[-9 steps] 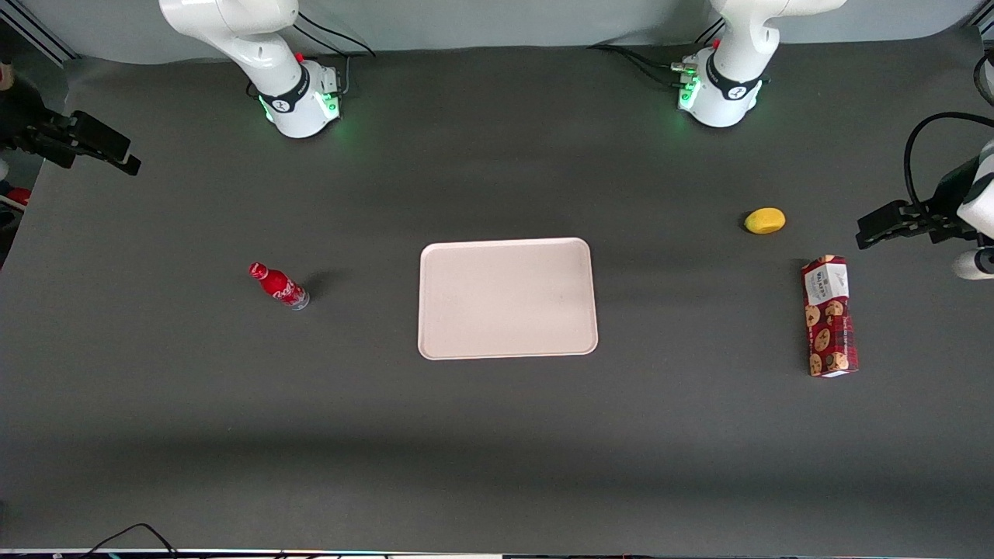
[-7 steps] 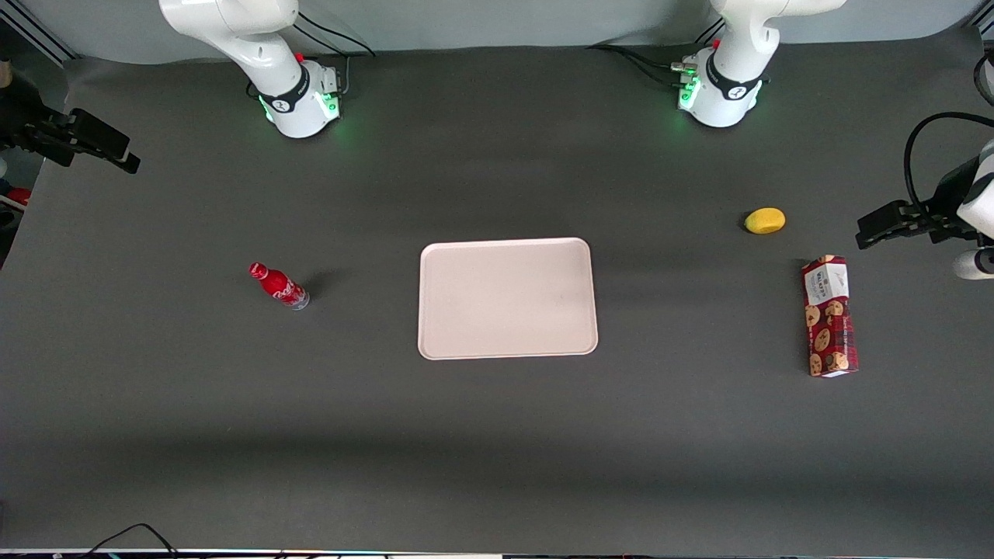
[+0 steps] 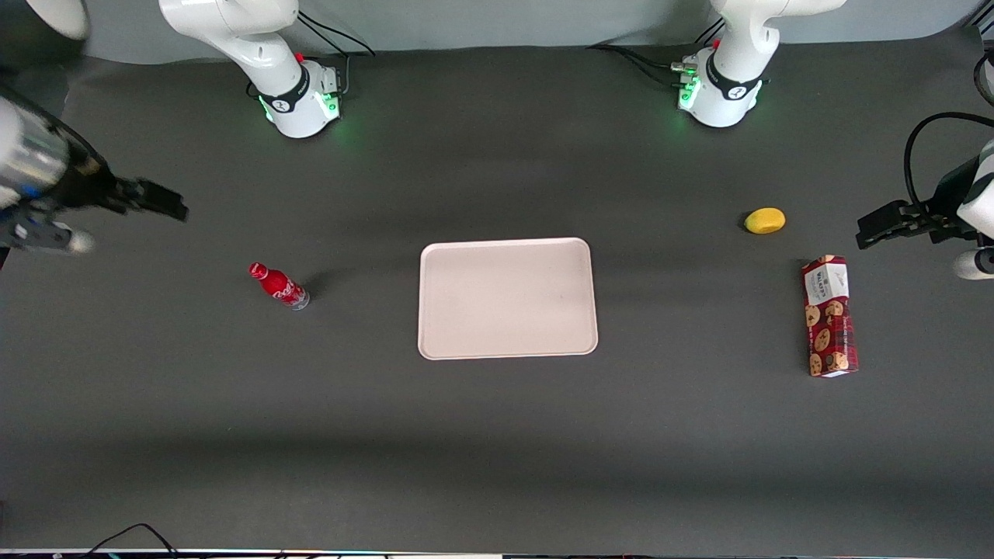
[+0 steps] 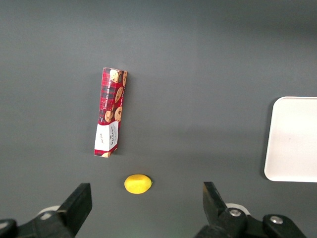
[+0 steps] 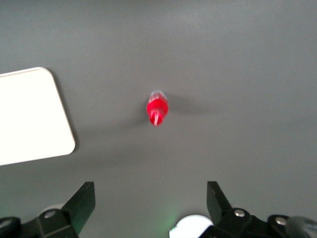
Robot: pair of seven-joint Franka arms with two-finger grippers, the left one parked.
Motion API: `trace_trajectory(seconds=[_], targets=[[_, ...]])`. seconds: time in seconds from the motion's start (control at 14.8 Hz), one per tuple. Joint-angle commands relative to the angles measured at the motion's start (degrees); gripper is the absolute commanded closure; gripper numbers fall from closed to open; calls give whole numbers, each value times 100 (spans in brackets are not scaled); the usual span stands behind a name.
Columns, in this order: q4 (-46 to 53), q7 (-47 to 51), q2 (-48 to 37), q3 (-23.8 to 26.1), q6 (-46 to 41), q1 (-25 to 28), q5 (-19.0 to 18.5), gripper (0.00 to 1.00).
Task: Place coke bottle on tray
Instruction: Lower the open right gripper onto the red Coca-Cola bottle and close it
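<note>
The coke bottle [image 3: 279,286], small and red with a red cap and clear base, stands upright on the dark table toward the working arm's end; it also shows in the right wrist view [image 5: 157,108]. The pale pinkish-white tray [image 3: 508,298] lies flat at the table's middle, and two corners of it show in the right wrist view [image 5: 30,116]. My right gripper [image 3: 169,206] is open and empty, high above the table, farther from the front camera than the bottle and apart from it. Its fingers [image 5: 81,200] stand wide apart.
A red cookie box [image 3: 829,316] lies toward the parked arm's end of the table. A yellow lemon-like fruit [image 3: 765,220] lies beside it, farther from the front camera. Both arm bases [image 3: 299,97] stand at the table's back edge.
My right gripper has swung in over the table from its edge, nearer to the front camera and closer to the bottle. The bottle and tray have not moved.
</note>
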Motion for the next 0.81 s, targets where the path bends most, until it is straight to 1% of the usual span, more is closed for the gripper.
trace_trajectory(seconds=[0.0,0.14,0.2,0.34,0.47,0.68,0.74], targets=[[-1434,-98,-47,-11,1479,51,70,0],[-2148,7,163,15,2534,51,87,0],[-2377,34,225,16,2913,59,87,0],[-2756,51,270,16,3399,68,87,0],[-2915,261,323,33,3532,103,87,0],[-3196,271,174,60,3559,95,79,0],[-3232,245,121,60,3576,95,79,7]])
